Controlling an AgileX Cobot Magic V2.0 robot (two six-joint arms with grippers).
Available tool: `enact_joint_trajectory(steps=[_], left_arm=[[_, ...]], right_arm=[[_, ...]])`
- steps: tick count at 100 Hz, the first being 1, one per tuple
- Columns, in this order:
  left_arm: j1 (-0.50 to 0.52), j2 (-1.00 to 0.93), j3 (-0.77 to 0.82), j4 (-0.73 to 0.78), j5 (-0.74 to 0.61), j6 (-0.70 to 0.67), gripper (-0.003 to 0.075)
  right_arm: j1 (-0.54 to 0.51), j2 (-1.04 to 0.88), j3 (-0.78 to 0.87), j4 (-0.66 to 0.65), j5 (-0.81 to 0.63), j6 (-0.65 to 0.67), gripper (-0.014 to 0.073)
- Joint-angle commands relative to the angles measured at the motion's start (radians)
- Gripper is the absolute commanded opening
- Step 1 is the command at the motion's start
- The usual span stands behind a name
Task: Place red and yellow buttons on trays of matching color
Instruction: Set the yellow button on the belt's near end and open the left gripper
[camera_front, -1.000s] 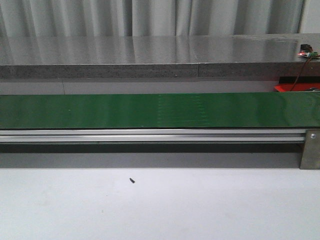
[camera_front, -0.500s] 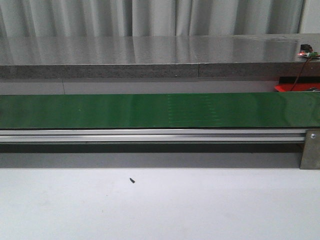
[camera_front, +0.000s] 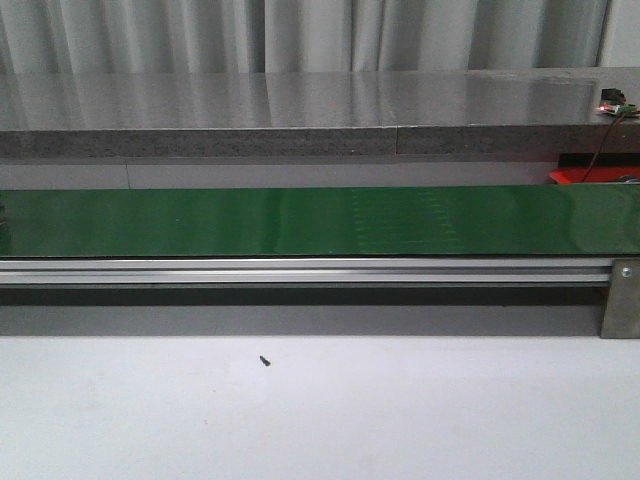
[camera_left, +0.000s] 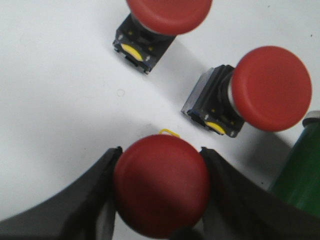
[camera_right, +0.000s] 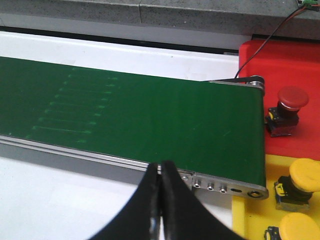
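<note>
Front view: faint pale pattern on the green belt sits further right than 1.0 s and 0.5 s ago, so the belt is running left-to-right. One other thing differs: a button is just coming into view on the belt at the left edge; neither arm in this view. Likely meaning: belt is carrying a button toward the trays at its right end.

Left pincer: clamped on the cap of a red button, fingers pressed on both sides. Two more red buttons rest on the white bench nearby: one on its side, one cut off at frame edge. Green cylinder at edge, can't ID.

Right pincer: closed, tips together, holding nothing, hovering over near rail of belt. Red tray has one red button; yellow tray below it holds yellow buttons.

Hidden/unclear: held button's body is masked by its own cap; can't tell if it's lifted or touching the bench. Trays cropped; full count unknown.
</note>
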Motion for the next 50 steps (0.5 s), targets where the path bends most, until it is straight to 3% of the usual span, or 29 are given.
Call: enact_joint_trajectory(steps=[1, 50], left_arm=[[0.001, -0.056, -0.03, -0.019, -0.041, 0.0, 0.0264], [0.001, -0.105, -0.03, -0.019, -0.047, 0.0, 0.026]], right_arm=[[0.001, -0.006, -0.027, 0.023, -0.056, -0.006, -0.0067], [0.001, -0.006, -0.027, 0.023, -0.056, -0.006, -0.0067]])
